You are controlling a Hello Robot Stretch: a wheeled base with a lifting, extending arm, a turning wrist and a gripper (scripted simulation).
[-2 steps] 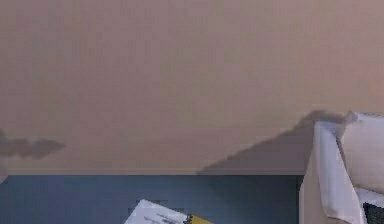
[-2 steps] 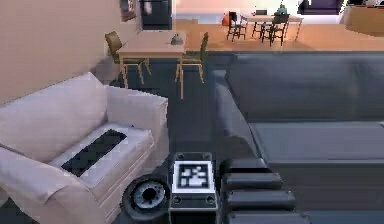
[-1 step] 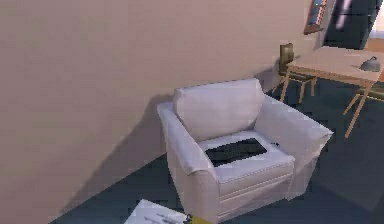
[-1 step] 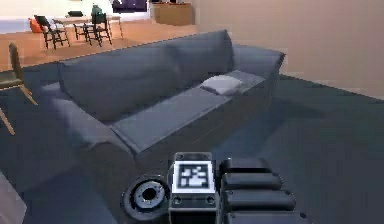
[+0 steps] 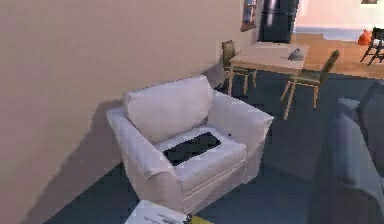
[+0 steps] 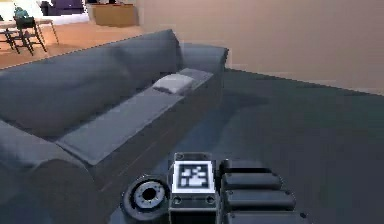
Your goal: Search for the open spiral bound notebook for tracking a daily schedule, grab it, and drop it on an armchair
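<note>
Nearest, at the arm side view's bottom edge, the dark square arm (image 6: 250, 190) ends in a white square marker with black marks (image 6: 193, 177). Left of the marker sits the gripper (image 6: 147, 197), a dark round body. Its fingers cannot be made out, so neither how they stand nor whether they hold anything can be told. Beyond it a long blue-grey fabric sofa (image 6: 100, 110) runs along the dark blue-grey carpet (image 6: 300, 120), with a small pale cushion (image 6: 175, 84) on the seat at its far end.

At the forward view's bottom edge is a pale flat thing with a yellow corner (image 5: 160, 212), too cut off to name. Past it a pale grey upholstered armchair (image 5: 165, 105) stands on the carpet just beside the beige wall (image 5: 60, 80). A dark flat oblong thing (image 5: 192, 146) lies on its seat cushion; whether this is the notebook cannot be told. Farther back the carpet gives way to an orange wooden floor (image 5: 340, 45). On the carpet in front of it a light wooden dining table (image 5: 265, 55) stands among wooden chairs (image 5: 310, 80), with a small dark object (image 5: 296, 54) on top.
</note>
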